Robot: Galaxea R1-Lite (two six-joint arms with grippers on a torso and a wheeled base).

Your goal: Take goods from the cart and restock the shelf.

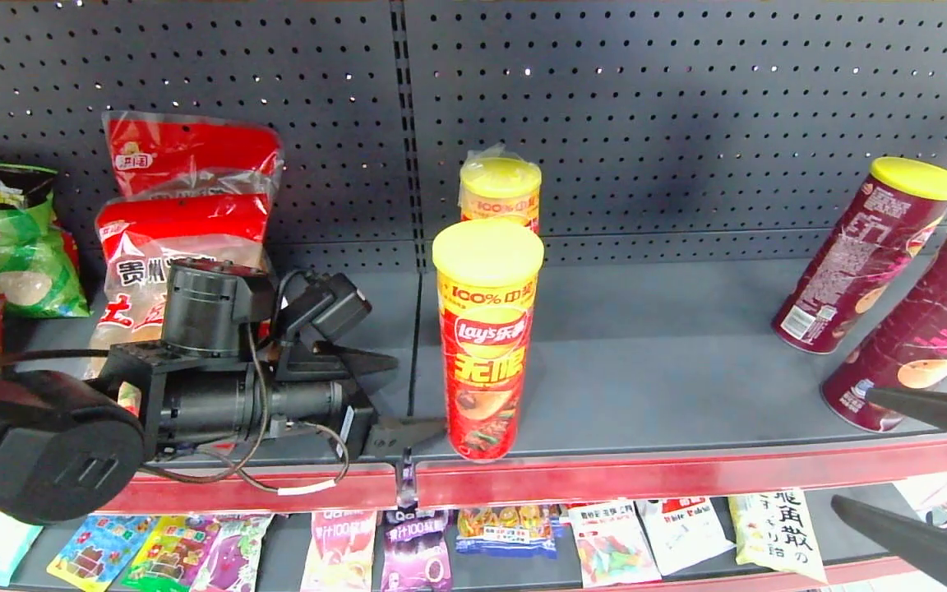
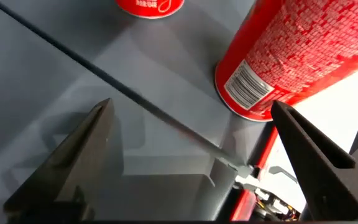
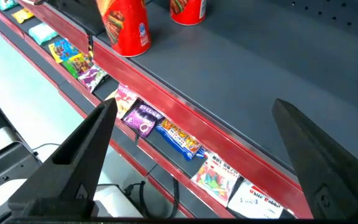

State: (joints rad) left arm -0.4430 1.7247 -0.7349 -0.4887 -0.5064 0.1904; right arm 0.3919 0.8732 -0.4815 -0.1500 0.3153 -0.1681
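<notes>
A red chip can (image 1: pixel 486 345) stands upright at the near edge of the shelf (image 1: pixel 646 353), apparently restocked. Your left gripper (image 1: pixel 418 393) sits spread and empty just left of it. Your right gripper (image 1: pixel 852 448), near right, is spread and empty too. Fetching more goods likely comes next.

Red yellow-lidded can (image 1: pixel 486 345), maroon cans (image 1: pixel 864 255), grey shelf (image 1: pixel 671 362).

Matte black left arm (image 1: pixel 219 399), cylindrical joints, looped cables (image 1: pixel 276 481), 1 white tag (image 1: pixel 307 488); left gripper (image 1: pixel 418 392) tapered, black
</notes>
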